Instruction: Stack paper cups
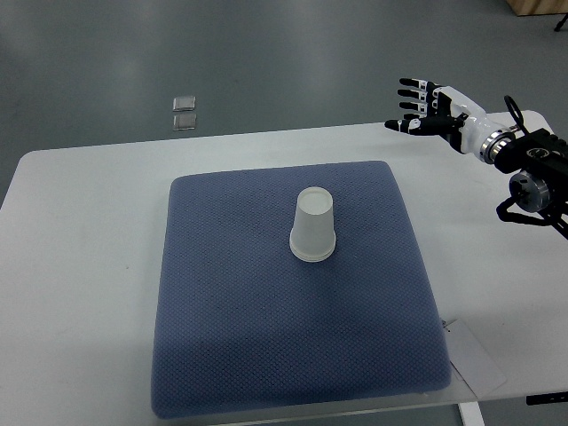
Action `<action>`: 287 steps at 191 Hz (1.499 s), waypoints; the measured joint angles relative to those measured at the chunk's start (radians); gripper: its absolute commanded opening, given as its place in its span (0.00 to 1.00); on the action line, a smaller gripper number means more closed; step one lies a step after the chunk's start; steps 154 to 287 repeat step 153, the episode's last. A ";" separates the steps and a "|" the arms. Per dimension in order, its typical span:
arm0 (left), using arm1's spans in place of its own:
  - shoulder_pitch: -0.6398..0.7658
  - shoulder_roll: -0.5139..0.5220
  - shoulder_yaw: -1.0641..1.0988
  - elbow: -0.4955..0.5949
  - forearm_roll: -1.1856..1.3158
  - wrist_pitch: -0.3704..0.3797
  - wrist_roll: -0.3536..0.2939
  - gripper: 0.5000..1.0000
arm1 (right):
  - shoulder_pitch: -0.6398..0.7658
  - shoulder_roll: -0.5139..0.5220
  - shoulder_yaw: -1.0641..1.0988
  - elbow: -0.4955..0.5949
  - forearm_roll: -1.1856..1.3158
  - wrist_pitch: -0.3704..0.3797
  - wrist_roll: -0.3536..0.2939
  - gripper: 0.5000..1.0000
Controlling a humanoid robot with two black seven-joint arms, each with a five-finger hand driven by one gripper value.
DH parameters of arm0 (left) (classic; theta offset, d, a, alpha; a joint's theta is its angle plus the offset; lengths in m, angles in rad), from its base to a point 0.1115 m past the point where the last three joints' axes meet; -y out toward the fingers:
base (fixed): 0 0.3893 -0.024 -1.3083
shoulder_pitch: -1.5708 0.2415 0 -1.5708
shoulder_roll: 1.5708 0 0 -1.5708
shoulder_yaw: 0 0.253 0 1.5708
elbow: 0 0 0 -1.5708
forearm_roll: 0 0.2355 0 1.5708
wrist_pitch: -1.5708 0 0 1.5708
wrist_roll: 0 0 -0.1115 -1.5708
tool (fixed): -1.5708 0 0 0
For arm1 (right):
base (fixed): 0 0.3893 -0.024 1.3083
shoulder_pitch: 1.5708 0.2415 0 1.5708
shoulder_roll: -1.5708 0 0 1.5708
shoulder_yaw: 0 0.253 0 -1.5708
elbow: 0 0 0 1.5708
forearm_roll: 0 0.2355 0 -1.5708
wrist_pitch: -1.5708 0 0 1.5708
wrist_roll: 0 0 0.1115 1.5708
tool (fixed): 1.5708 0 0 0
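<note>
A white paper cup [313, 226] stands upside down near the middle of the blue mat [231, 337]. It may be more than one cup nested; I cannot tell. My right hand [419, 106] hovers over the table's far right edge, well to the upper right of the cup, fingers spread and holding nothing. Its arm [524, 160] comes in from the right edge. The left arm is out of view.
The mat lies on a white table [80, 266]. A sheet of white paper [475, 359] pokes out from under the mat's front right corner. Two small clear squares [185, 112] lie on the grey floor beyond the table.
</note>
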 measured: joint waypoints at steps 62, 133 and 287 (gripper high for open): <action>0.000 0.000 0.000 0.000 0.000 0.000 0.000 1.00 | -0.048 0.049 0.045 -0.006 0.185 0.005 -0.026 0.83; 0.000 0.000 0.000 0.000 0.000 0.000 0.000 1.00 | -0.094 0.171 0.140 -0.117 0.192 -0.002 -0.018 0.84; 0.000 0.000 0.000 0.000 0.000 0.000 0.000 1.00 | -0.103 0.179 0.140 -0.127 0.191 0.000 -0.017 0.84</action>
